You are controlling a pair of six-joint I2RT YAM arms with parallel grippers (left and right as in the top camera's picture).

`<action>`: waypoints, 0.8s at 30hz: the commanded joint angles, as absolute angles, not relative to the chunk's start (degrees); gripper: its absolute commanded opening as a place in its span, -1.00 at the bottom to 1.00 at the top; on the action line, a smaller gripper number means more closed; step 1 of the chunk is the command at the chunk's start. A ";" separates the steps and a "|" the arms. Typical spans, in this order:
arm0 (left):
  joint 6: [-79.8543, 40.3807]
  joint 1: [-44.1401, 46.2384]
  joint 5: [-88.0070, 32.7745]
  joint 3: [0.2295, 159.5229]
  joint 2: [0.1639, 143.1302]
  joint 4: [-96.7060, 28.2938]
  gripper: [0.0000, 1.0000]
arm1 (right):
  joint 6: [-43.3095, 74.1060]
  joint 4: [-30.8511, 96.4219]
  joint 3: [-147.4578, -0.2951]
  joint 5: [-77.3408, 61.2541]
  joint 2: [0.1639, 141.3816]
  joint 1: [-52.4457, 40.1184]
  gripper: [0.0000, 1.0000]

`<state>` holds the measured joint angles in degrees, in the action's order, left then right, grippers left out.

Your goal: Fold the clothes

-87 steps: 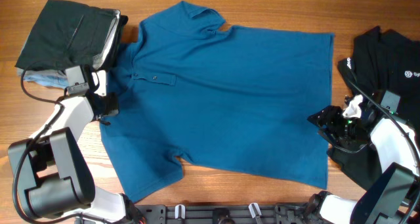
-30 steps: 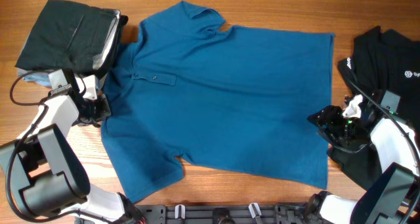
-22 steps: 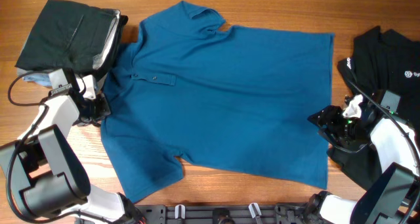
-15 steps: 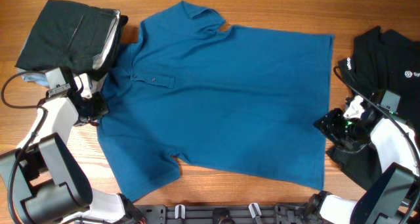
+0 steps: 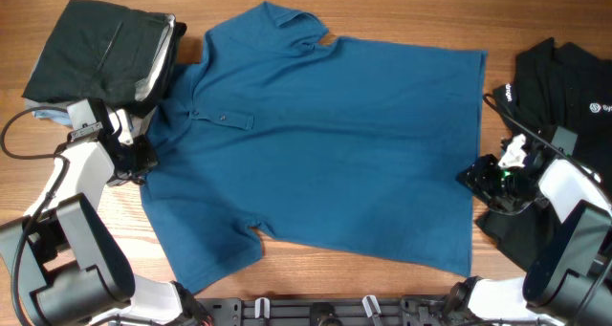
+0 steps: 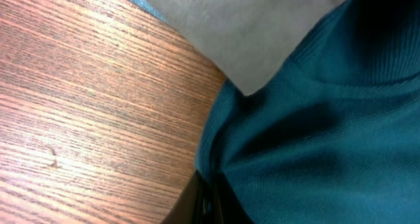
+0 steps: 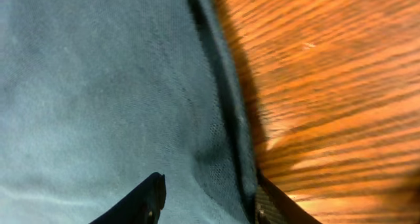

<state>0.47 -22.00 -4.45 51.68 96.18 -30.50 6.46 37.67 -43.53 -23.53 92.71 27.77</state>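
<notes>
Comparing w/ earlier views, the L gripper (image 5: 132, 161) is seen shifted outward, and the shirt (image 5: 335, 144) has been dragged slightly left w/ it. Its shoulder edge looks pinched between the fingers in the wrist view. The R gripper (image 5: 478, 178) is still at the hem edge, fingers spread w/ the hem between them, not clamped. The shirt is laid flat, placket up, mid-table (image 5: 402, 10). This is judged a smoothing/repositioning step, w/ no fold begun yet. No containers are seen. A folded dark pile (image 5: 96, 49) is touched by the shirt's shoulder at top left, and black garments (image 5: 564, 68) lie near the hem.
</notes>
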 commanded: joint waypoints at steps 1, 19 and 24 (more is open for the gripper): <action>-0.49 -22.02 -1.41 51.40 95.13 -30.63 -0.92 | 4.54 39.97 -41.23 -21.71 96.27 25.34 -0.33; -0.47 -22.02 -0.95 51.40 95.13 -30.20 -0.92 | 13.26 45.63 -41.23 -9.02 96.23 25.34 -0.44; -0.49 -22.02 -0.95 51.40 95.13 -29.71 -0.92 | 8.99 41.21 -41.23 -16.73 96.16 25.34 -0.61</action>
